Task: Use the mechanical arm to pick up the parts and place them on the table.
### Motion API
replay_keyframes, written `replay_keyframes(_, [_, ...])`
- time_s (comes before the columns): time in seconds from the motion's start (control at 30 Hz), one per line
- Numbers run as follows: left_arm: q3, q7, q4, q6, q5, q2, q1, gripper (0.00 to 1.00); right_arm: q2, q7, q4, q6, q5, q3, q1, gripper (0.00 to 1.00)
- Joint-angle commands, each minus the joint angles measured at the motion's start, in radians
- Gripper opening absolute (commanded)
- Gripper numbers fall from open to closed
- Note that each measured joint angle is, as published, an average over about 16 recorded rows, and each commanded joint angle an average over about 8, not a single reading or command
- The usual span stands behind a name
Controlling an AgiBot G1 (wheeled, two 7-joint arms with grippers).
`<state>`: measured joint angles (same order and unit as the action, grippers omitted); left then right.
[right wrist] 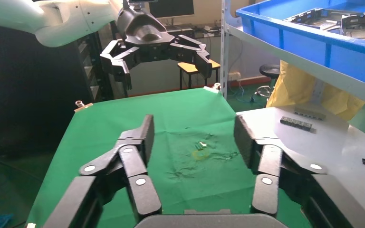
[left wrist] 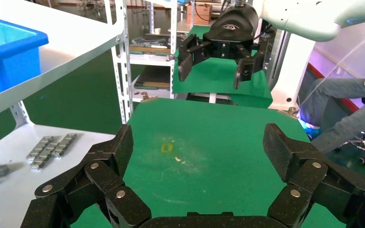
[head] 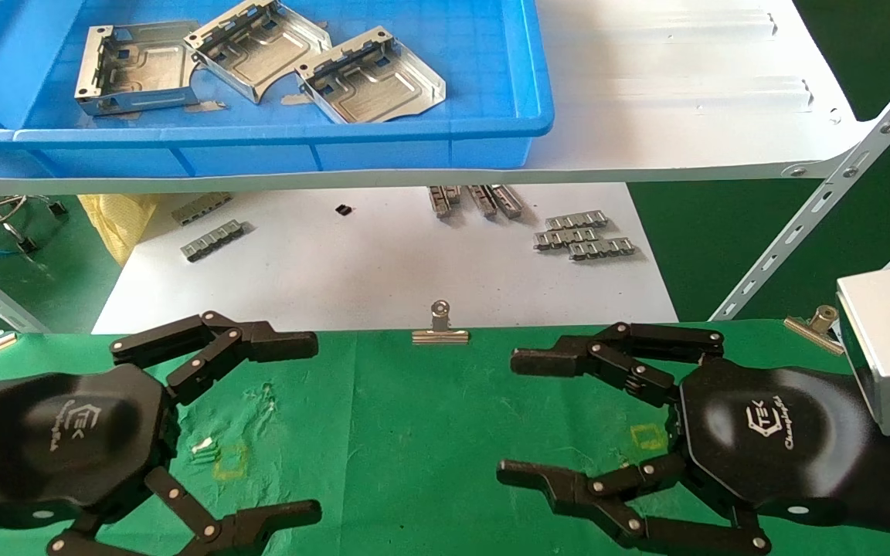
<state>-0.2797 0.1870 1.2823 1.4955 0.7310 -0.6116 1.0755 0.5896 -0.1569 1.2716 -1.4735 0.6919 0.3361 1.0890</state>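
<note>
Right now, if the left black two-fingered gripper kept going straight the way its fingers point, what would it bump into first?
Probably the right black two-fingered gripper, facing the left gripper across the wrinkled green cloth table. Nothing else shows between them, though depth is hard to judge.

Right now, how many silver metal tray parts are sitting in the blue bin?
3, all in the blue bin on the shelf: one at its left, one in the middle, tilted, one to the right. None appears hidden.

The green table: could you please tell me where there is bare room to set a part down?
The table is bare between the left tool and right tool, below the silver clip. The parts crowd the blue bin.
</note>
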Motion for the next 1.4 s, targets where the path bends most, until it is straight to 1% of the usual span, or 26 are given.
replay_keyframes(0.03, [0.0,0.0,0.0,0.0,0.0,0.0,0.0,1.0,0.0,0.0,0.0,0.0,0.0,0.0,0.0,0.0])
replay_keyframes(0.6, [0.001,0.0,0.0,-0.002,0.0,0.0,0.003,1.0,0.0,0.0,0.0,0.0,0.0,0.0,0.0,0.0])
replay_keyframes(0.73, [0.0,0.006,-0.005,-0.015,0.01,-0.016,0.046,1.0,0.0,0.0,0.0,0.0,0.0,0.0,0.0,0.0])
replay_keyframes(0.83, [-0.011,0.021,-0.028,-0.032,0.036,-0.053,0.132,1.0,0.0,0.0,0.0,0.0,0.0,0.0,0.0,0.0])
replay_keyframes(0.9, [-0.026,0.034,-0.063,-0.043,0.067,-0.09,0.211,1.0,0.0,0.0,0.0,0.0,0.0,0.0,0.0,0.0])
replay_keyframes(1.0, [-0.059,0.048,-0.153,-0.059,0.13,-0.156,0.345,1.0,0.0,0.0,0.0,0.0,0.0,0.0,0.0,0.0])
replay_keyframes(1.13, [-0.111,0.048,-0.337,-0.084,0.237,-0.246,0.527,1.0,0.0,0.0,0.0,0.0,0.0,0.0,0.0,0.0])
replay_keyframes(1.23, [-0.146,0.033,-0.492,-0.103,0.315,-0.298,0.65,1.0,0.0,0.0,0.0,0.0,0.0,0.0,0.0,0.0])
replay_keyframes(1.4, [-0.194,-0.002,-0.716,-0.128,0.428,-0.338,0.805,1.0,0.0,0.0,0.0,0.0,0.0,0.0,0.0,0.0])
